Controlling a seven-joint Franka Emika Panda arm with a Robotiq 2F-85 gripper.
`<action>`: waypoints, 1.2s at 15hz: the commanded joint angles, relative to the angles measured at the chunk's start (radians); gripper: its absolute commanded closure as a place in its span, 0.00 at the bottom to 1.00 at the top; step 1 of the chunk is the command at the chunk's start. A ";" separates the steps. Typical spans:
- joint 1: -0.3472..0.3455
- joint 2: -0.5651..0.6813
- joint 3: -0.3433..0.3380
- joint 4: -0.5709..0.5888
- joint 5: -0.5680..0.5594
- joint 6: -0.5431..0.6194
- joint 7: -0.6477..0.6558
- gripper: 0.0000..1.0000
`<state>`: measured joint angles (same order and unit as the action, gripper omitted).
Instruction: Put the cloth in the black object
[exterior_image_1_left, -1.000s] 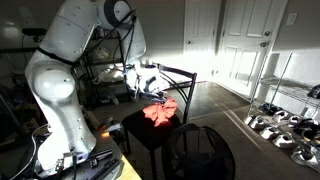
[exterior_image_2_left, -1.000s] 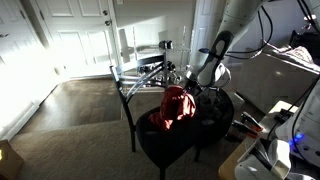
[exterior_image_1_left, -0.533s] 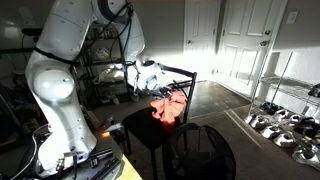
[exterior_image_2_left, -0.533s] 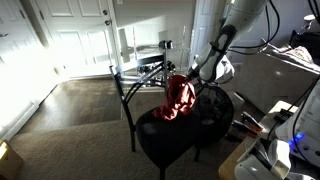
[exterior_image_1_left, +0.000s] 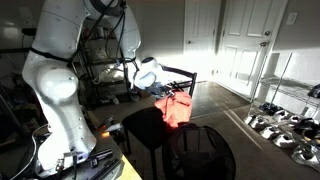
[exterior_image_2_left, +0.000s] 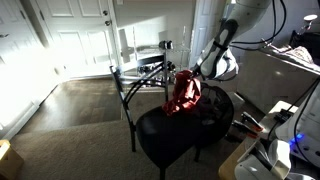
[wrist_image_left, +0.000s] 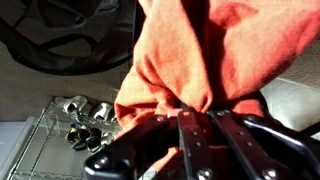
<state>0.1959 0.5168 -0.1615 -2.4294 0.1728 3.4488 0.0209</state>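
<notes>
A red-orange cloth (exterior_image_1_left: 178, 108) hangs from my gripper (exterior_image_1_left: 166, 92), lifted above the dark chair seat (exterior_image_1_left: 140, 124). In the other exterior view the cloth (exterior_image_2_left: 183, 95) dangles from the gripper (exterior_image_2_left: 192, 76). In the wrist view the cloth (wrist_image_left: 195, 50) fills the upper middle and right of the frame, pinched between the shut fingers (wrist_image_left: 195, 118). The black object is a round black basket (exterior_image_1_left: 200, 150), low beside the chair and just below and to the right of the hanging cloth. It shows behind the cloth in the other exterior view (exterior_image_2_left: 218, 104), and its mesh rim is at the wrist view's top left (wrist_image_left: 60, 40).
The chair's metal-frame backrest stands behind the seat. A wire shelf with shoes (exterior_image_1_left: 285, 125) is off to one side and shows in the wrist view (wrist_image_left: 80, 120). White doors (exterior_image_2_left: 75, 40) and carpet lie beyond. A wooden bench edge (exterior_image_1_left: 110, 150) is near the robot base.
The gripper has lifted the cloth off the chair seat and carried it sideways towards the black basket; the cloth now hangs free.
</notes>
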 joint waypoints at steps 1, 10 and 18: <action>0.004 -0.062 0.012 -0.052 0.018 -0.048 0.008 0.97; 0.007 -0.013 0.005 -0.015 0.009 -0.028 0.001 0.97; -0.042 -0.117 0.029 -0.059 0.008 -0.092 0.020 0.97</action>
<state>0.1762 0.4979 -0.1254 -2.4401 0.1865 3.3932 0.0298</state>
